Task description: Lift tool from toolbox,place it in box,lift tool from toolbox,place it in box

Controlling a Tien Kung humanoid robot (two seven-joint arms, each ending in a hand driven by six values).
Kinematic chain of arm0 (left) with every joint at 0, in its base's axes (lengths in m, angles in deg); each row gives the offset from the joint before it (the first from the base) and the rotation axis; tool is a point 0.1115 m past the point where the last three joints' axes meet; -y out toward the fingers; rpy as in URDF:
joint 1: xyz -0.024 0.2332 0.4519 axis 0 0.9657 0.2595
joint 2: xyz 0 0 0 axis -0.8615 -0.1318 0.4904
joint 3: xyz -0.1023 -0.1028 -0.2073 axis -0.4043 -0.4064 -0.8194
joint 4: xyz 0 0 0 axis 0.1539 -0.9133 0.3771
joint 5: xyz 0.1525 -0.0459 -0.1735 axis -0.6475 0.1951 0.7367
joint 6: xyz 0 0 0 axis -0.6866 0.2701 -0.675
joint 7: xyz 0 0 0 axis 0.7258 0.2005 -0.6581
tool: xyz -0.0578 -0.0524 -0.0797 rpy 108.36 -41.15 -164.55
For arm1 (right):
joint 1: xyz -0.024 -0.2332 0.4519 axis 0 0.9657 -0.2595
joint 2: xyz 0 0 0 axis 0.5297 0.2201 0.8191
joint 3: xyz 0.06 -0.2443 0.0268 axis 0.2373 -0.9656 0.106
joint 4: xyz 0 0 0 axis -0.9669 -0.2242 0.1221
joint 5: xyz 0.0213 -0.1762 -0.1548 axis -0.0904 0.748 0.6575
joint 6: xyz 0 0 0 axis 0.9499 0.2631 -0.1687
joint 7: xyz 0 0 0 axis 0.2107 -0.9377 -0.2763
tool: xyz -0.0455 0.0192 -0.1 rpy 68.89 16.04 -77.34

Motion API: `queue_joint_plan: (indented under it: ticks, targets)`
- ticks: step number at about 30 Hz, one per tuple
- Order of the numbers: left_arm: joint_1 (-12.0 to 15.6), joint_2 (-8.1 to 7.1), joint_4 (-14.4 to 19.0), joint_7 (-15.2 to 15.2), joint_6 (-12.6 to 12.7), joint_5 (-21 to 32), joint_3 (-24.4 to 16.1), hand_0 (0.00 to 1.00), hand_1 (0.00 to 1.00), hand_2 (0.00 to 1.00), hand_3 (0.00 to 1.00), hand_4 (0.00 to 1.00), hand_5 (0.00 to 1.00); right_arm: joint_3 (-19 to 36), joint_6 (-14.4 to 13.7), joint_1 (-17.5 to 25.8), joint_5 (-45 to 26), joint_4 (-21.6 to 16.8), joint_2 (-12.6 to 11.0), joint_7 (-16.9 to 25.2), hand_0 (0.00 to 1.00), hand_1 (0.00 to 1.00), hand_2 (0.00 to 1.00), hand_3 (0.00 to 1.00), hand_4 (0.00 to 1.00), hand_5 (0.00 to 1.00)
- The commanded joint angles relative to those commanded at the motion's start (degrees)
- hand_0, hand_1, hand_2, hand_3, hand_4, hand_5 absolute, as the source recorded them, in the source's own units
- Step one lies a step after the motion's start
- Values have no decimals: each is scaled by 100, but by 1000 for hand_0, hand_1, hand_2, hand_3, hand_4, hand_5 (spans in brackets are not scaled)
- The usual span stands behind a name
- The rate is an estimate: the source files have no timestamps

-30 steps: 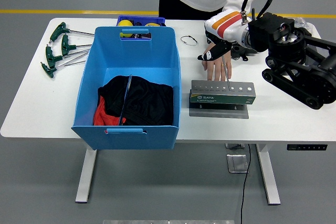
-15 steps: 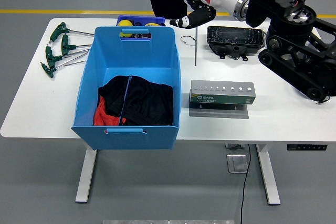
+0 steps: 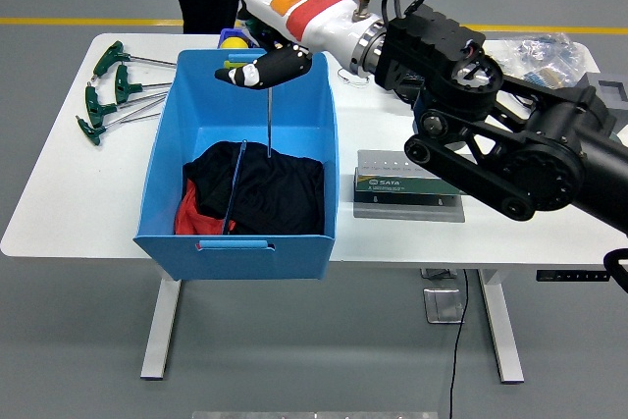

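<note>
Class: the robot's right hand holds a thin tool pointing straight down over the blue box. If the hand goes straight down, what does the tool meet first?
Probably the black cloth in the blue box. The tool in the right hand ends just above it, though depth is uncertain.

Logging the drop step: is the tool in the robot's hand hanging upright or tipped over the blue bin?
Upright. The thin tool hangs straight down from the right hand, its tip over the dark cloth inside the blue bin.

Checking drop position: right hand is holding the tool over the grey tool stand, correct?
Not quite. In the head view the right hand holds the tool, but over the blue box, its tip just above the dark cloth. The grey tool stand sits to the box's right.
</note>
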Motion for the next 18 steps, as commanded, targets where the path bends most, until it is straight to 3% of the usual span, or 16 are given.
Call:
queue_joint_plan:
  ticks: [1, 6, 7, 12, 13, 18]
  targets:
    - [-4, -4, 0, 7, 0, 36, 35, 471, 465, 485, 677, 716, 659, -71, -9, -12, 40, 58, 62, 7, 101, 78, 146, 164, 844, 663]
    - [-18, -18, 0, 21, 1, 117, 125, 471, 465, 485, 677, 716, 659, -321, 39, -38, 320, 252, 246, -2, 101, 78, 146, 164, 844, 663]
    - [-20, -21, 0, 22, 0, 124, 134, 469, 464, 485, 678, 715, 658, -363, 53, -42, 353, 269, 260, -4, 221, 177, 249, 330, 873, 647]
    - [-32, -32, 0, 17, 1, 122, 162, 469, 464, 485, 678, 715, 658, -577, 131, -54, 414, 352, 328, -27, 221, 177, 249, 330, 873, 647]
    - [-35, -37, 0, 19, -1, 136, 182, 466, 460, 480, 677, 716, 659, -608, 146, -54, 414, 365, 335, -30, 340, 332, 430, 516, 879, 643]
    - [-40, -47, 0, 1, 5, 60, 129, 466, 460, 480, 677, 716, 659, -686, 214, -55, 374, 411, 351, -55, 340, 332, 430, 516, 879, 643]
